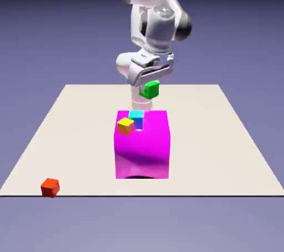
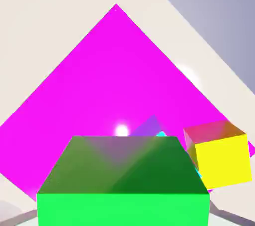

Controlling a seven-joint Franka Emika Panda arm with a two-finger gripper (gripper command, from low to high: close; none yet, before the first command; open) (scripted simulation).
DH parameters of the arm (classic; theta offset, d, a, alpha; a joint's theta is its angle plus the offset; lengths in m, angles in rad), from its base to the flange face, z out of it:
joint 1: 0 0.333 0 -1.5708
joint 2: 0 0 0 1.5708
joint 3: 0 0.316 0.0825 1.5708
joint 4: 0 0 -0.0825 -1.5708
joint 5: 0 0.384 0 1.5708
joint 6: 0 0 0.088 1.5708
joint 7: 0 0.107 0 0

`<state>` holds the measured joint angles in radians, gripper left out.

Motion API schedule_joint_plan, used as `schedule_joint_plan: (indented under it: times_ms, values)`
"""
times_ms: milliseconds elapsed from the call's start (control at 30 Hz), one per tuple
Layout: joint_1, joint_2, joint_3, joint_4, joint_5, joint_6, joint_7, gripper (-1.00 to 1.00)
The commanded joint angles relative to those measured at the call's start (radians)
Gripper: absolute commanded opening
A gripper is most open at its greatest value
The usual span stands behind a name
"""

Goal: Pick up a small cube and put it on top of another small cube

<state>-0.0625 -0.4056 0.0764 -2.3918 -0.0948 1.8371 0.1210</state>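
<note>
gripper [image 1: 148,85]: clamped on green cube [image 1: 150,89] | cube between fingers, above magenta block [image 1: 142,145]

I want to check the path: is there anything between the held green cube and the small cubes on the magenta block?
Nothing visible: the green cube, held in the gripper, hangs in clear air above the magenta block.

The big magenta block [image 1: 142,145] looks smooth and glossy, with bright highlights on its top. The green cube [image 2: 123,180] also shows a soft sheen. The table [image 1: 222,145] is matt beige. The white arm [image 1: 152,18] looks like glossy plastic.
</note>
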Motion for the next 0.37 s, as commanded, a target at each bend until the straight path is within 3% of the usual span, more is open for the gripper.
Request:
schedule_joint_plan:
  times_ms: [0,233,267,333]
  values:
    - [0.036,0.005,-0.036,-0.018,-0.017,0.023,0.013,-1.0]
    - [0.282,0.039,-0.285,-0.14,-0.12,0.174,0.1,-1.0]
    - [0.282,0.039,-0.285,-0.14,-0.12,0.174,0.1,1.0]
    - [0.246,0.034,-0.249,-0.123,-0.105,0.152,0.088,1.0]
